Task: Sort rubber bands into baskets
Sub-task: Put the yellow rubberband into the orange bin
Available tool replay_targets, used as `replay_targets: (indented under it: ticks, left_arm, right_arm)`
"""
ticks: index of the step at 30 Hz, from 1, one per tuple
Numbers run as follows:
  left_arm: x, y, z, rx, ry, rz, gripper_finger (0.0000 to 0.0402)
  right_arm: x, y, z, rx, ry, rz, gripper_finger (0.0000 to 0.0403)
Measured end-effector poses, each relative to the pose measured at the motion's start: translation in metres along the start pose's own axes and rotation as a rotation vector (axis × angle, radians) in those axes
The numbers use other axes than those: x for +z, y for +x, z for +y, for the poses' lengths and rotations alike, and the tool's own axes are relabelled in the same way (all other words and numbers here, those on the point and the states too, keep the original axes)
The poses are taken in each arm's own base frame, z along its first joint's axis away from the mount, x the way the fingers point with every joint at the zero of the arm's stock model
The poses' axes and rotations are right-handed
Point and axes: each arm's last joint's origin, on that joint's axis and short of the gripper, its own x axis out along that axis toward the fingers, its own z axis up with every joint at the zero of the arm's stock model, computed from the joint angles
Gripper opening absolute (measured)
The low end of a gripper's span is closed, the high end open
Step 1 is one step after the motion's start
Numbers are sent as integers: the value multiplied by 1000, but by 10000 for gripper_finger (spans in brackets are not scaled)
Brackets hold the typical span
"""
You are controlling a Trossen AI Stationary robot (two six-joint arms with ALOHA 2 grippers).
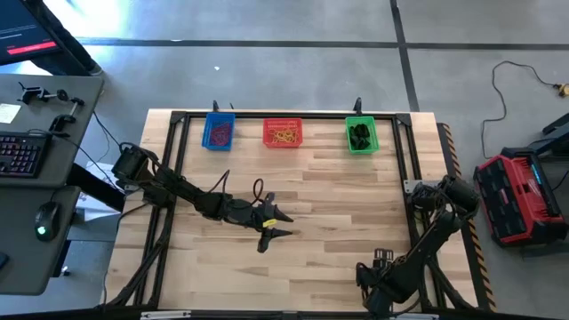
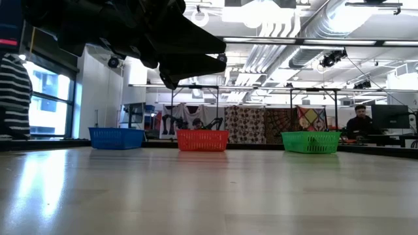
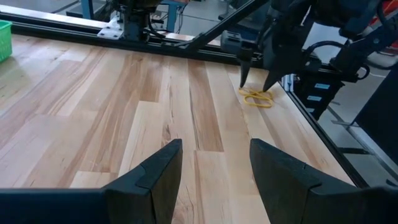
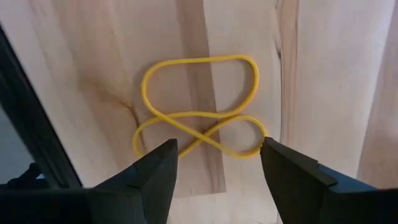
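The right claw (image 4: 214,163) hangs low at the near right corner of the table (image 1: 338,204), and its two fingers stand apart with nothing between them. Just under it a yellow rubber band (image 4: 199,106) lies flat on the wood, twisted into a figure of eight. Only the right wrist view shows that twist well. In the left wrist view the same band (image 3: 257,98) is a small yellow squiggle beside the table's edge, with the right claw (image 3: 255,78) pointing down at it. From above, the band cannot be seen at all, because the right arm covers that corner.

The left claw (image 1: 277,224) hovers over the middle of the table, its fingers partly open and holding nothing. In the low view it is a big dark shape (image 2: 192,62) near the top, partly cut off.

At the far edge three baskets stand in a row, well apart: the blue basket (image 1: 219,132), the red basket (image 1: 283,133) and the green basket (image 1: 361,135). From above, the blue one holds purplish bands, the red one holds yellow and orange bands, and the green one holds dark ones. The low view shows only the baskets' mesh sides, not what lies inside. Far behind them a person (image 2: 358,121) sits at a screen.
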Motion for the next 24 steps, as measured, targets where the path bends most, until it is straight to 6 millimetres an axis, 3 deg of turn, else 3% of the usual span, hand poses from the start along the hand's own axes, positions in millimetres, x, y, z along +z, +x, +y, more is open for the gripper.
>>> replay_targets:
  ticks: [5,12,15,19,24]
  left_arm:
    - [0,0,0,0,0,0,181]
    - [0,0,0,0,0,0,181]
    - [0,0,0,0,0,0,181]
    - [0,0,0,1,1,4,181]
    - [0,0,0,1,0,5,181]
  right_arm:
    - [0,3,-1,7,3,0,189]
    - [1,3,0,13,1,-14,80]
    - [2,3,4,50,-3,-33,58]
    - [3,2,6,70,22,-41,69]
    - [2,2,5,67,50,-16,126]
